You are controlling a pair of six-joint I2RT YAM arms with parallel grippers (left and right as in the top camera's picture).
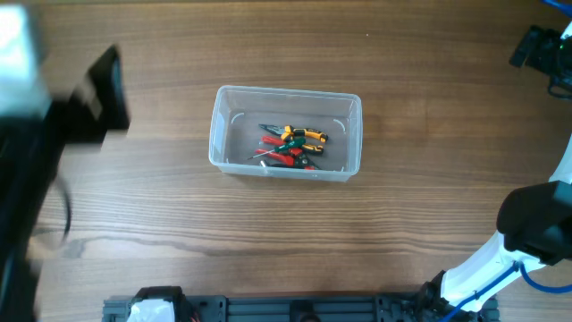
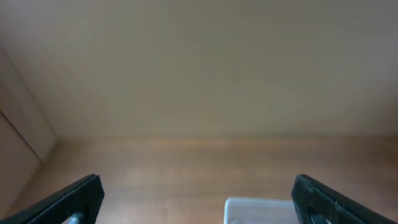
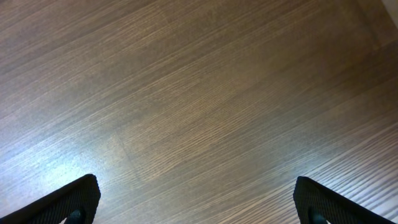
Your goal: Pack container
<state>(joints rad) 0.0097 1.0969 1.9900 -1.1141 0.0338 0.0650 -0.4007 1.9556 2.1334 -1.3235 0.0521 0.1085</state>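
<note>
Middle of worktop: container, long axis left-right, tools inside. Nearer and facing it, left claw, spread wide; right claw, also spread, over bare wood, far right.

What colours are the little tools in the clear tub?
Red, green and yellow tools, clearest in overhead view.

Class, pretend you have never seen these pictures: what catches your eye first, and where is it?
A clear container sits in the middle of the wooden table, holding a small heap of hand tools with red, green and yellow handles. At the overhead view's left edge looms the blurred, dark left arm. The left gripper and right gripper each stand open, holding nothing.
</note>
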